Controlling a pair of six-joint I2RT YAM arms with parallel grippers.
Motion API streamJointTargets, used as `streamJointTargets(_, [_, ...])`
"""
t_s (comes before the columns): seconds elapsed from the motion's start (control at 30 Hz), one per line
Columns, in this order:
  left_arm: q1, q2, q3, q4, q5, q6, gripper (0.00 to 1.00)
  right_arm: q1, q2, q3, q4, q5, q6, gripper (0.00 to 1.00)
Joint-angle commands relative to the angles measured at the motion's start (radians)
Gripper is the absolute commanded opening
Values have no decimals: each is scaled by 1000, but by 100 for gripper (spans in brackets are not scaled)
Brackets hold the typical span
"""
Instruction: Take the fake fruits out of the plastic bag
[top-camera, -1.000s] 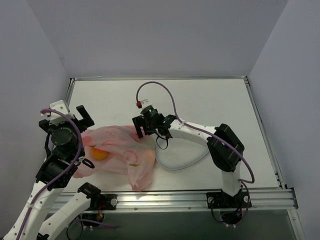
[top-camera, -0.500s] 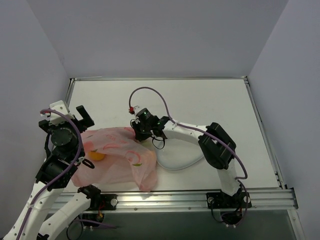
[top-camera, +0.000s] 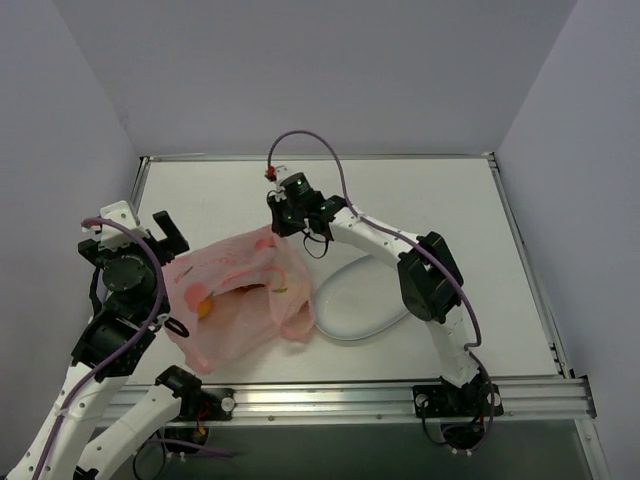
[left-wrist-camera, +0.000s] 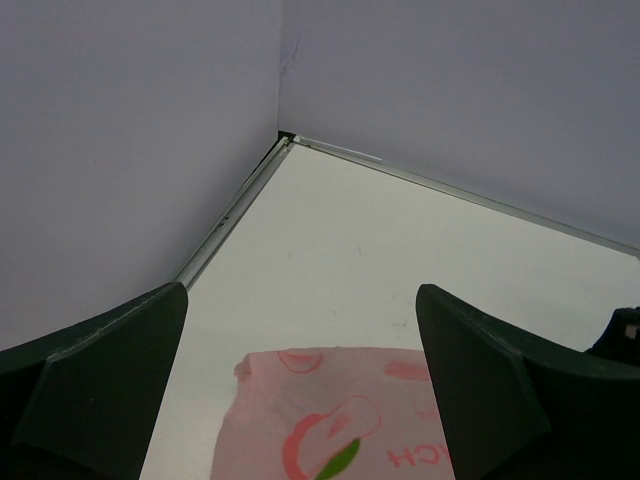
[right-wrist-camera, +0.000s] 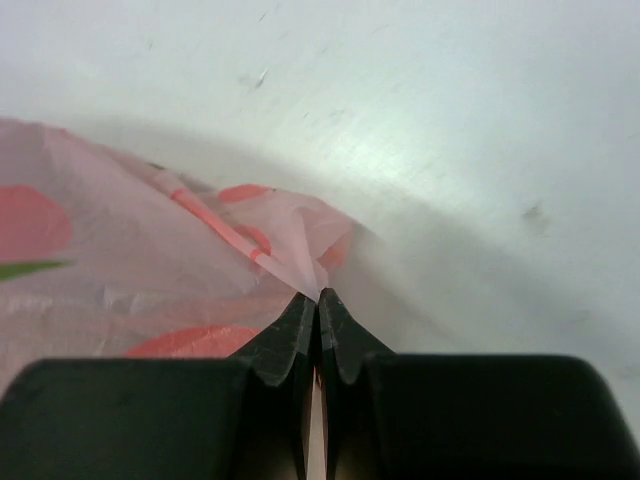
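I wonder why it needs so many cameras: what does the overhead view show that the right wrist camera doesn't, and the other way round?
Only the overhead view shows the whole plastic bag, an orange fruit showing through it, and the white plate next to it. Only the right wrist view shows, close up, the right gripper shut on a thin fold of the bag's edge. Both show the pink bag and the pale table.

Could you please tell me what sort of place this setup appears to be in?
Most likely a robotics lab test cell rather than a home: a white tabletop edged with an aluminium rail, boxed in by plain pale-grey wall panels, with two white robot arms bolted at its near edge.
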Motion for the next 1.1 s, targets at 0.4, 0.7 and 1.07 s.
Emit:
streamJointTargets(0.4, [1, 53, 29, 8, 51, -23, 97, -290, 119, 243, -42, -110, -76, 0])
streamJointTargets(0.7, [0, 96, 31, 6, 106, -28, 97, -392, 153, 257, -42, -144, -99, 0])
streamJointTargets(1.07, [1, 269, 75, -2, 463, -20, 97, -433, 168, 345, -42, -184, -88, 0])
